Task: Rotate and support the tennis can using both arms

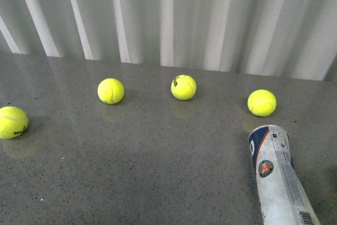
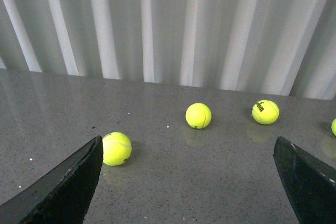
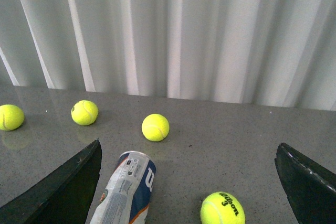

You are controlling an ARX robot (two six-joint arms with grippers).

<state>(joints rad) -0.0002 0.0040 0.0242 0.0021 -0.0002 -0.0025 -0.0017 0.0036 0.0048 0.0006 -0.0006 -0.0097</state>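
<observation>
My black left gripper (image 2: 187, 139) and right gripper (image 3: 187, 142) gape wide, empty, and the clear plastic tennis can (image 1: 279, 177), blue-and-white labelled, lies sideways just nearer me than the rightmost yellow tennis ball (image 1: 261, 103); likely light, slick, rollable, so I'd grasp mid-body.

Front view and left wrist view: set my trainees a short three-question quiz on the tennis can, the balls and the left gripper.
1. True or false: the tennis can stands upright on the table.
2. How many tennis balls show in the front view? A two, B four, C six.
3. Fill in: the left gripper is ___, with nothing held.
Key: 1 false, it lies on its side; 2 B; 3 open.
</observation>
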